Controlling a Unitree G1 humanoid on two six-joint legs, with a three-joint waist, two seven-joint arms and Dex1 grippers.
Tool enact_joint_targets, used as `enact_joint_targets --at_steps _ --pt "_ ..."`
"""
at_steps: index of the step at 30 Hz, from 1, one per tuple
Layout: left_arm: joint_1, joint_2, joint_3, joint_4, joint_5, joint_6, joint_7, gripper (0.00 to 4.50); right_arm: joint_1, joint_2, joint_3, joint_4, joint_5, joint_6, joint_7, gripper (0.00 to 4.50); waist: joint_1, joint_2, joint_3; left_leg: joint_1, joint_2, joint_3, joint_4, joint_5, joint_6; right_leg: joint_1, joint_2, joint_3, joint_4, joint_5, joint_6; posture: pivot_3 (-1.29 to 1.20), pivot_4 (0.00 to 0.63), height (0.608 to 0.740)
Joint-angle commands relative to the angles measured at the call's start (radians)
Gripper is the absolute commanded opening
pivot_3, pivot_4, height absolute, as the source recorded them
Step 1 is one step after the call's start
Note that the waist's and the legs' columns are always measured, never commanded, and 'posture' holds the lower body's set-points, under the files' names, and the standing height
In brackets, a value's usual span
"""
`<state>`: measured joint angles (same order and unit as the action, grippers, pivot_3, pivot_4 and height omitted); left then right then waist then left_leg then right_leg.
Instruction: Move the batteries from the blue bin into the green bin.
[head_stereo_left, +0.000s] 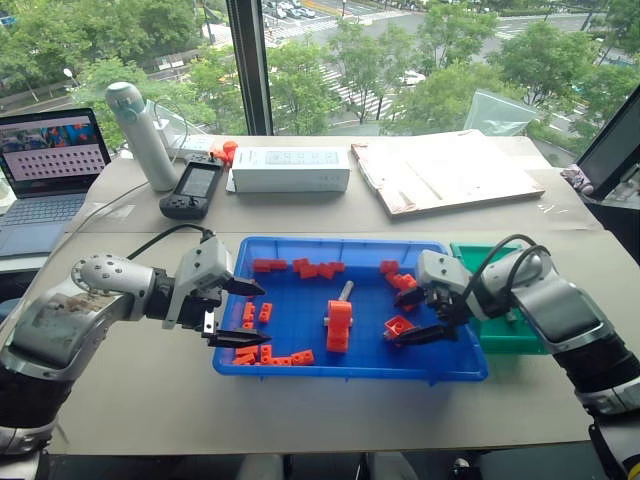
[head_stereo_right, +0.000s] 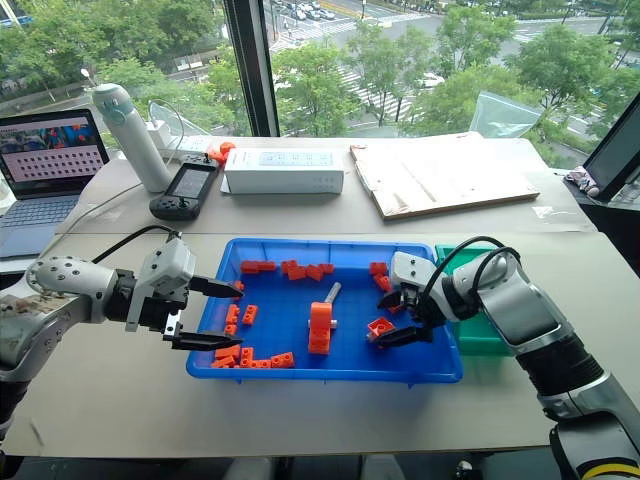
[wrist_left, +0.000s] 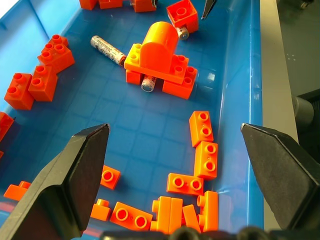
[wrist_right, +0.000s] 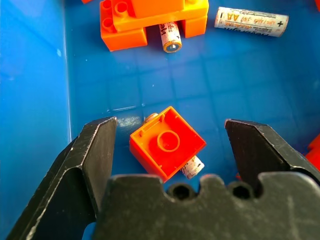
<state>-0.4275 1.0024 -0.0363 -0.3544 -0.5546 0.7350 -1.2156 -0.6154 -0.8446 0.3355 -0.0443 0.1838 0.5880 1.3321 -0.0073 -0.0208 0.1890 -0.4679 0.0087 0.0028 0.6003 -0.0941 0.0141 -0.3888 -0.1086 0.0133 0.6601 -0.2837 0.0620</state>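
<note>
Hovering inside the blue bin, the right gripper spreads its fingers either side of a small orange brick lying over one battery — nothing is pinched. Two more batteries (one under the arched brick stack, one beside it) lie mid-bin. The left gripper is spread too. The green bin sits just beside the tray.

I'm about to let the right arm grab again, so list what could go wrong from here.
1. The right gripper is open around a small orange brick lying on a battery; closing may take the brick instead.
2. Another battery sits under the brick arch, where fingers may knock the arch.
</note>
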Motion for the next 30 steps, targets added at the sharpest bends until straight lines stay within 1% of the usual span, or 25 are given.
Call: enact_joint_targets --at_steps 1,3,6,10,13,16,18,22,24,25,26,29,30 --pt "-0.009 0.011 0.014 -0.018 -0.003 -0.017 -0.009 4.50 -0.003 0.003 -0.008 0.011 -0.011 -0.023 -0.003 4.02 0.000 0.000 0.000 0.000 0.000 0.000 0.000 0.000 0.000 0.000 0.000 0.000 0.000 0.000 0.000 0.00 0.150 0.735" --pt "-0.009 0.011 0.014 -0.019 -0.001 -0.017 -0.009 4.50 0.000 0.002 -0.003 0.022 -0.016 -0.029 0.000 4.02 0.000 0.000 0.000 0.000 0.000 0.000 0.000 0.000 0.000 0.000 0.000 0.000 0.000 0.000 0.000 0.00 0.150 0.735" --pt "-0.008 0.009 0.014 -0.016 0.002 -0.020 -0.009 4.50 -0.001 0.006 -0.016 0.026 -0.003 -0.023 0.003 3.31 0.000 0.000 0.000 0.000 0.000 0.000 0.000 0.000 0.000 0.000 0.000 0.000 0.000 0.000 0.000 0.00 0.150 0.735" --pt "-0.006 0.005 0.013 -0.013 0.003 -0.022 -0.007 4.50 -0.026 -0.007 -0.065 0.031 0.040 0.003 0.020 2.06 0.000 0.000 0.000 0.000 0.000 0.000 0.000 0.000 0.000 0.000 0.000 0.000 0.000 0.000 0.000 0.00 0.150 0.735" --pt "-0.005 0.001 0.015 -0.013 -0.002 -0.019 -0.003 4.50 -0.046 -0.022 -0.100 0.038 0.061 0.012 0.025 2.04 0.000 0.000 0.000 0.000 0.000 0.000 0.001 0.000 0.000 0.000 0.000 0.000 0.000 0.000 0.000 0.00 0.150 0.735" --pt "-0.001 -0.002 0.017 -0.016 -0.005 -0.018 -0.001 4.50 -0.078 -0.013 -0.122 0.065 0.063 0.007 0.010 2.04 0.001 0.000 0.000 0.000 0.000 0.000 0.001 0.000 0.000 0.000 0.000 0.000 0.001 0.000 0.000 0.00 0.150 0.735" --pt "0.003 -0.001 0.019 -0.018 -0.005 -0.019 -0.001 4.50 -0.109 0.023 -0.117 0.112 0.034 -0.031 -0.031 2.04 -0.002 0.000 0.000 0.000 0.001 0.000 0.001 0.000 0.000 0.000 0.000 0.000 0.000 0.000 0.000 0.00 0.150 0.735" --pt "0.006 -0.004 0.019 -0.019 0.002 -0.029 0.004 4.50 -0.193 0.117 -0.105 0.281 -0.069 -0.188 -0.175 2.04 -0.006 0.000 0.000 0.000 0.000 0.000 0.001 0.000 0.000 0.000 0.001 0.000 0.001 0.000 -0.001 0.00 0.150 0.735" --pt "0.010 -0.008 0.019 -0.027 0.000 -0.028 0.011 4.50 -0.231 0.137 -0.106 0.352 -0.106 -0.235 -0.214 3.03 -0.005 0.000 0.000 0.000 0.000 0.000 0.000 0.000 0.000 -0.001 0.002 0.000 0.001 0.001 -0.001 0.00 0.150 0.735" --pt "0.012 -0.009 0.020 -0.033 -0.003 -0.025 0.014 4.50 -0.239 0.138 -0.108 0.367 -0.110 -0.245 -0.213 3.26 -0.004 0.000 0.000 0.000 0.000 0.000 0.000 0.000 0.000 -0.001 0.002 0.000 0.001 0.001 -0.001 0.00 0.150 0.735" --pt "0.016 -0.010 0.022 -0.039 -0.007 -0.022 0.018 4.50 -0.246 0.136 -0.111 0.379 -0.113 -0.253 -0.205 3.60 -0.002 0.000 0.000 0.000 0.000 0.000 0.000 0.000 0.000 -0.001 0.002 0.000 0.001 0.001 -0.001 0.00 0.150 0.735" --pt "0.040 -0.009 0.037 -0.054 -0.019 -0.014 0.028 4.50 -0.255 0.118 -0.129 0.383 -0.104 -0.270 -0.179 4.45 0.001 0.000 0.000 -0.001 0.000 0.000 0.001 0.000 0.000 -0.001 0.001 0.000 0.001 0.001 -0.001 0.00 0.150 0.735" --pt "0.048 -0.009 0.041 -0.057 -0.021 -0.013 0.031 4.50 -0.256 0.114 -0.138 0.379 -0.099 -0.274 -0.175 4.45 0.001 0.000 0.000 -0.001 0.000 0.000 0.001 0.000 0.000 -0.001 0.001 0.000 0.001 0.001 -0.001 0.00 0.150 0.735"
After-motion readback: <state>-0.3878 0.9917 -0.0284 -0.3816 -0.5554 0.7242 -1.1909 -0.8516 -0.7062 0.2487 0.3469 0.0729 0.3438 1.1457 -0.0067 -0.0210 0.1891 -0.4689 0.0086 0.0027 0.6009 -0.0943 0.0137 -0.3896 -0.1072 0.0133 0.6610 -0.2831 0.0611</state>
